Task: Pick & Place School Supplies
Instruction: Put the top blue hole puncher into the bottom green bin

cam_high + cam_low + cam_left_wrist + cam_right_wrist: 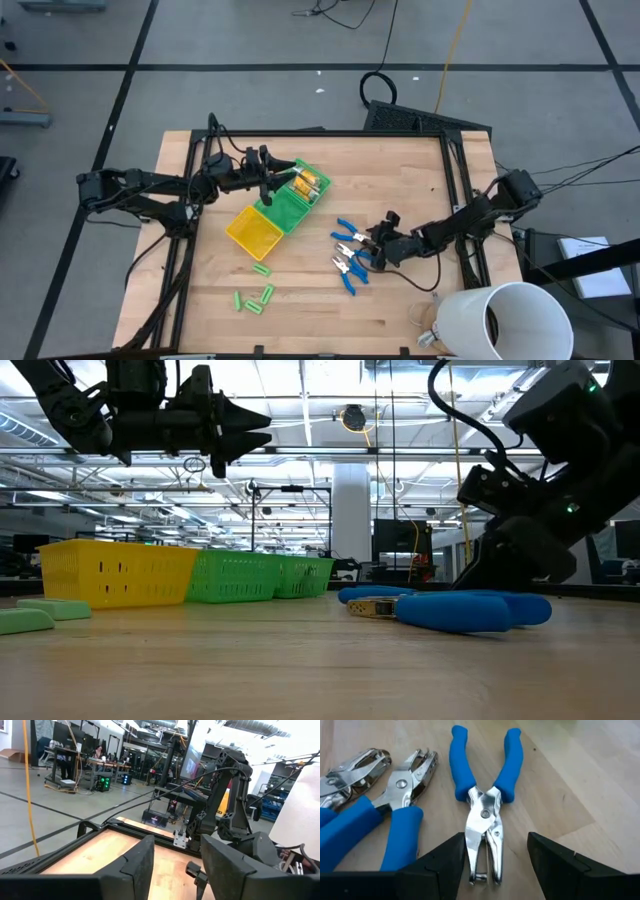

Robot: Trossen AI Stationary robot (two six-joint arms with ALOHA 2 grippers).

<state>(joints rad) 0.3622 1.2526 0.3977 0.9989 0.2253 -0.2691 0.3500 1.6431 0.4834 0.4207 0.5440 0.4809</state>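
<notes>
1. Green-and-yellow plastic mesh compartment tray (262,228), lying on the wooden table left of centre. Its far green end held several yellow-orange oblong pieces (309,184). Judged light and rigid; it was a receptacle, not an item to lift.

2. Three blue-handled, steel-nosed plier-like punch tools (349,252), lying flat on the bare wood right of centre, close together. Judged the heaviest of the supplies: stiff, with smooth metal heads likely to slip and rubbery handles offering better friction. The nearest tool (484,795) lay with its steel head between the right gripper's fingers and its handles spread away. Best hold judged across the pivot, where the tool is narrow and balanced; a single handle would let it swing.

3. Light-green short sticks (256,298), scattered on the wood below the tray, well apart from the tools. Judged very light and rigid, unlikely to roll; take across the short width.

4. Right gripper (492,870), low over the punch tools, fingers spread wide on either side of the steel nose, not touching it.

5. Left gripper (272,183), raised above the tray's green end. The fingers (137,862) stood part-way apart with nothing visible between them.
</notes>
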